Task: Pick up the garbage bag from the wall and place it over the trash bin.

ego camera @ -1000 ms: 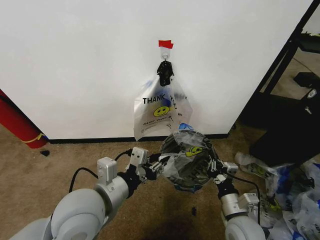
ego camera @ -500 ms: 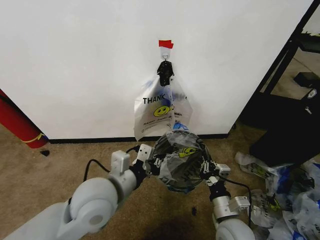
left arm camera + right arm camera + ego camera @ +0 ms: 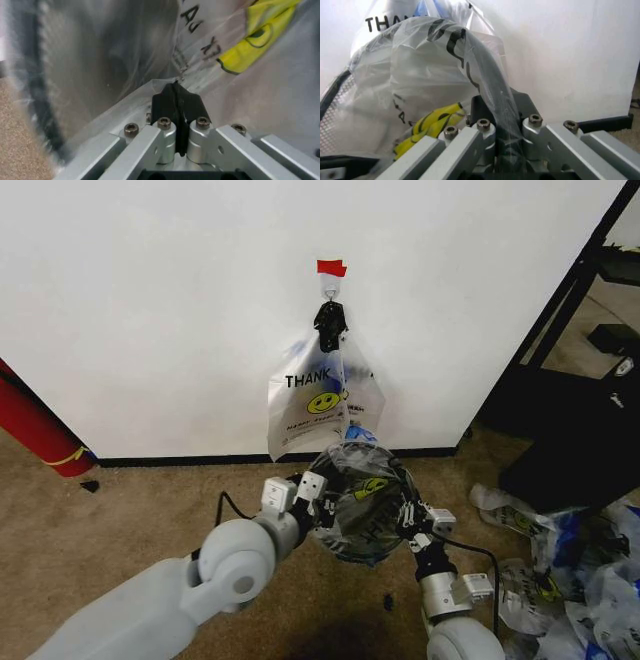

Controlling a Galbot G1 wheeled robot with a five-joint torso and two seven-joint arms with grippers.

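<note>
Two surfaces frame the work: brown carpet (image 3: 120,520) and the white wall (image 3: 150,300), where more printed bags (image 3: 320,405) hang from a hook under red tape (image 3: 331,268). Loose bags (image 3: 570,570) crowd the floor to the right, leaving open carpet to the left. Crinkled and clear, its yellow smiley showing, the garbage bag (image 3: 365,500) drapes the trash bin (image 3: 332,105) just before the wall, the left gripper (image 3: 177,103) and right gripper (image 3: 502,112) each clamped on its film at opposite sides.

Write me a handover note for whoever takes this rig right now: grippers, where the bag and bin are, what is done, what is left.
Left gripper: shut on the garbage bag at the bin's left side.
Right gripper: shut on the same bag along the rim on the right.
Trash bin: on the carpet below the wall, the bag draped over its top.
More bags hang from the hook above.
Done: bag off the wall, spread over the bin.
Left: seat the edges around the rim, then release both grippers.
</note>
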